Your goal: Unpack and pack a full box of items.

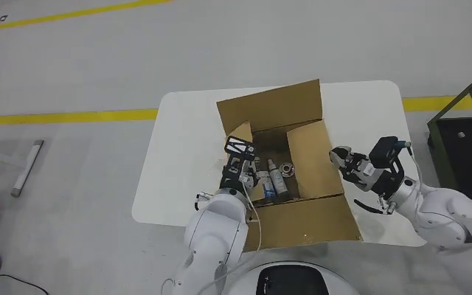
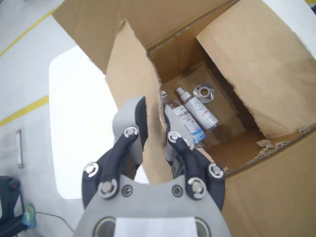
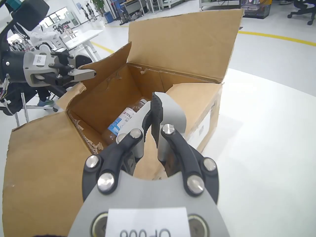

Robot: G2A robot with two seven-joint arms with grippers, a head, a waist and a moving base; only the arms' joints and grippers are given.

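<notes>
Fingers (image 2: 138, 117) of left gripper (image 2: 154, 103) straddle box flap (image 2: 128, 70) — spread apart

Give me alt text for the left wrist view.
The left gripper, fingers apart, straddles the torn side flap of an open cardboard box. On the box floor lie a spray bottle, a second labelled bottle and a metal flange.

Matt cardboard box (image 2: 246, 62), glossy plastic bottle (image 2: 200, 110), metal flange (image 2: 204, 92).
</notes>
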